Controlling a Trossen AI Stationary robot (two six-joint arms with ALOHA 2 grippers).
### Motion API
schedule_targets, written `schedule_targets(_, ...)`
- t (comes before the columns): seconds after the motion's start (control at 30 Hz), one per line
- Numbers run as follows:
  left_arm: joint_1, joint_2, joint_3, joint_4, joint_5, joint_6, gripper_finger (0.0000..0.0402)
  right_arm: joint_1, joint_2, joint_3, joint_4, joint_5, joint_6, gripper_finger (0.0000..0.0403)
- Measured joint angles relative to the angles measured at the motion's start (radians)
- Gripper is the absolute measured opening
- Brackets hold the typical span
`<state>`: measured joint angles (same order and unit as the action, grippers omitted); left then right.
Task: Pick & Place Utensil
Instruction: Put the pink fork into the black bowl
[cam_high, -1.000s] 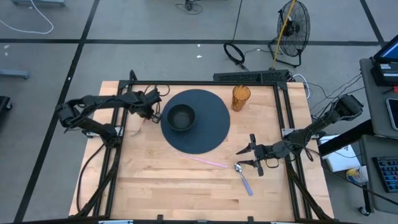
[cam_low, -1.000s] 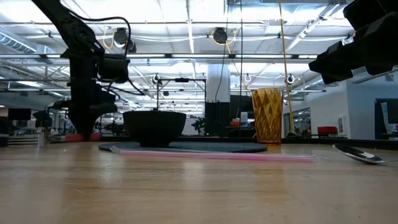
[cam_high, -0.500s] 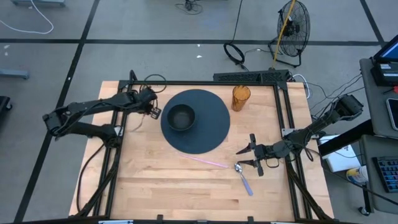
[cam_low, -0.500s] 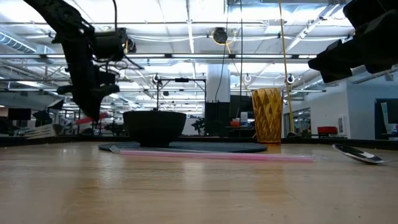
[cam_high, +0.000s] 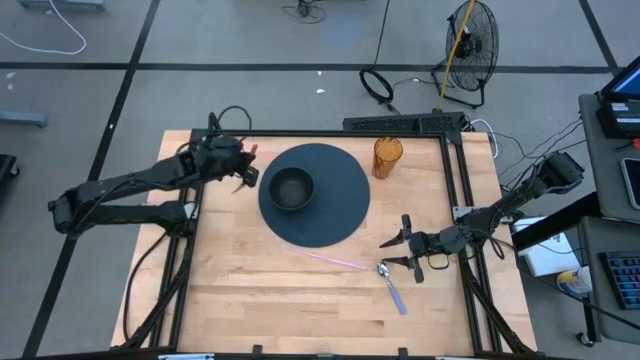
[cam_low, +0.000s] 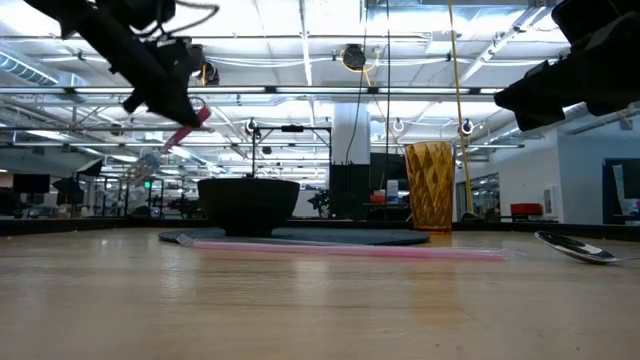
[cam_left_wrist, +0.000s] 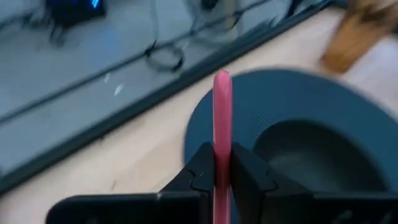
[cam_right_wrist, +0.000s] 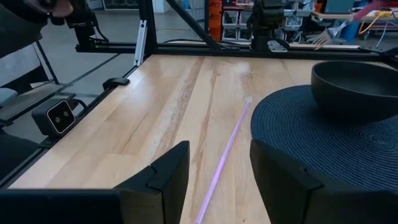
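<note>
A: Where is the utensil?

B: The left gripper (cam_high: 243, 171) has it. Its jaws are clenched on the pink handle of a fork (cam_low: 172, 143), gripped between the two dark fingers (cam_left_wrist: 199, 176) in the left wrist view. In the low view the pink-handled fork hangs in the air, tilted, its pale tines pointing down and away from the gripper, well above the wooden table (cam_high: 300, 300).

A: And relative to the dishes?

B: From above, the left gripper is over the table's far left part, just beside the edge of the round dark woven placemat (cam_high: 340, 205). The black bowl (cam_high: 291, 187) sits on that placemat, near the gripper but apart from it. The fork is not in the bowl.

A: What about the other arm?

B: The right gripper (cam_high: 404, 250) hangs near the right side of the table with its jaws released and holding nothing. Its wrist view looks between the spread fingers (cam_right_wrist: 166, 177) along the tabletop.

A: Anything else lying around?

B: A thin pink straw (cam_high: 330, 259) lies flat on the wood just in front of the placemat. A metal spoon (cam_high: 391, 284) rests near the right gripper, bowl end toward it. An amber ribbed plastic cup (cam_high: 387, 157) stands upright at the far edge, just beside the placemat.
</note>
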<state>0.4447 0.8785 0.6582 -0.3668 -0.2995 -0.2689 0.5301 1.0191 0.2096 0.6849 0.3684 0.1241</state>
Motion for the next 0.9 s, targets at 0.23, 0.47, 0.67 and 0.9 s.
schedule_targets(0.23, -0.125, 0.006, 0.0, 0.253, 0.0, 0.119, 0.0033, 0.0, 0.0, 0.0, 0.0, 0.003, -0.006, 0.0164)
schedule_targets(0.47, -0.205, 0.124, 0.001, 0.501, 0.0, 0.181, 0.0028, 0.0, 0.0, 0.0, 0.001, 0.004, -0.006, 0.0164)
schedule_targets(0.67, -0.231, 0.282, 0.002, 0.649, -0.032, 0.219, 0.0035, 0.0, 0.0, 0.0, 0.002, 0.002, 0.003, 0.0164)
schedule_targets(0.9, -0.265, 0.431, 0.002, 0.75, -0.077, 0.3, 0.0028, 0.0, 0.0, 0.0, 0.0, 0.001, 0.009, 0.0164)
